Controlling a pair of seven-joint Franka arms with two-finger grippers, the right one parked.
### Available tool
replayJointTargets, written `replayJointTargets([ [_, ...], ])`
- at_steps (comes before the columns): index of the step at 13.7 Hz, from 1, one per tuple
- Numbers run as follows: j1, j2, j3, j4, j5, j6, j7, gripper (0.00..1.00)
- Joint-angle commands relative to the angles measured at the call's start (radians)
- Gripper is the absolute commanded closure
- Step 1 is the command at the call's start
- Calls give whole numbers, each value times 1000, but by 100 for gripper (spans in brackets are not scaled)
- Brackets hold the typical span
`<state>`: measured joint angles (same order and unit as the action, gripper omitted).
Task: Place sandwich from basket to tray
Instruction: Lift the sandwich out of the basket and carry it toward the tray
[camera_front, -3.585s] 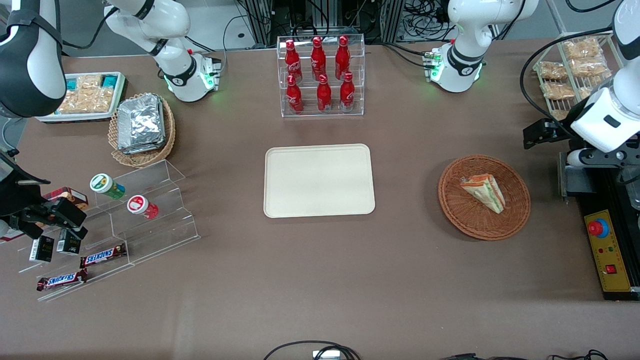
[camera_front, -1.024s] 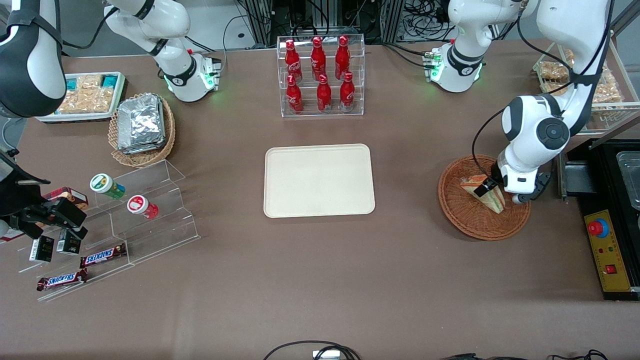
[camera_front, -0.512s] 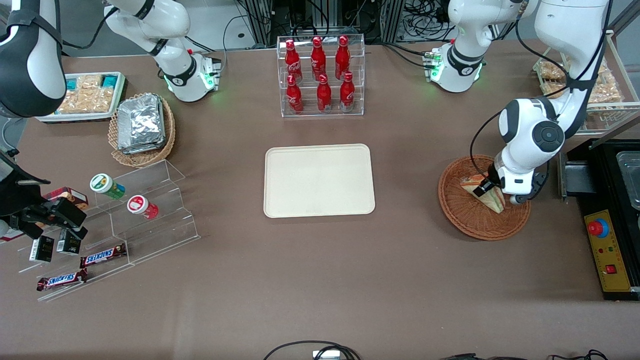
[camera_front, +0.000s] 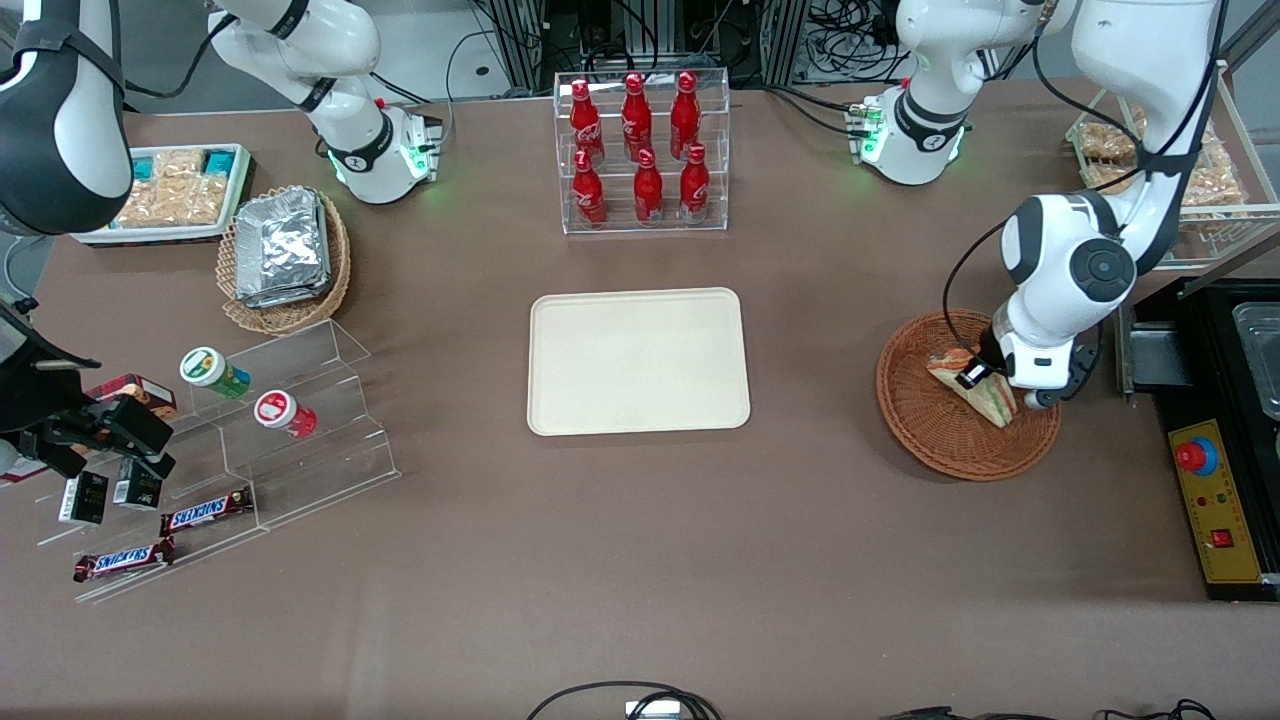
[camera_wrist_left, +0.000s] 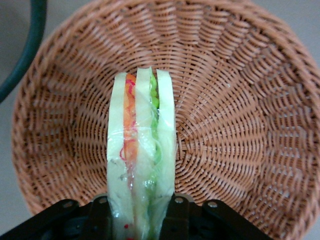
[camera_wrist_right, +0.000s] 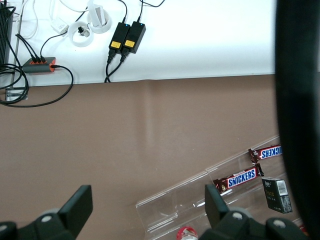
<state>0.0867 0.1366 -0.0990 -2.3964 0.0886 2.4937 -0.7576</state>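
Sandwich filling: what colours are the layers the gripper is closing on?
Orange-red and green between pale bread; the sandwich shows best in the left wrist view, in the gripper.

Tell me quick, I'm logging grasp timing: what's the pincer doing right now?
Left pincer: closed on the sandwich, one finger against each bread face, over the basket.

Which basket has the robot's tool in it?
The reddish-brown basket holding the sandwich; the tool is shut on that sandwich. The tan basket holds foil packets instead.
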Motion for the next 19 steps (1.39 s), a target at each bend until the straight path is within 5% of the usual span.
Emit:
replayJointTargets([
  [1, -8, -95, -7, 52, 19, -151, 41, 100],
  [6, -10, -107, -112, 278, 19, -424, 89, 100],
  [15, -12, -63, -390, 394, 19, -472, 75, 100],
  [19, -76, 4, -485, 425, 134, -461, 63, 100],
])
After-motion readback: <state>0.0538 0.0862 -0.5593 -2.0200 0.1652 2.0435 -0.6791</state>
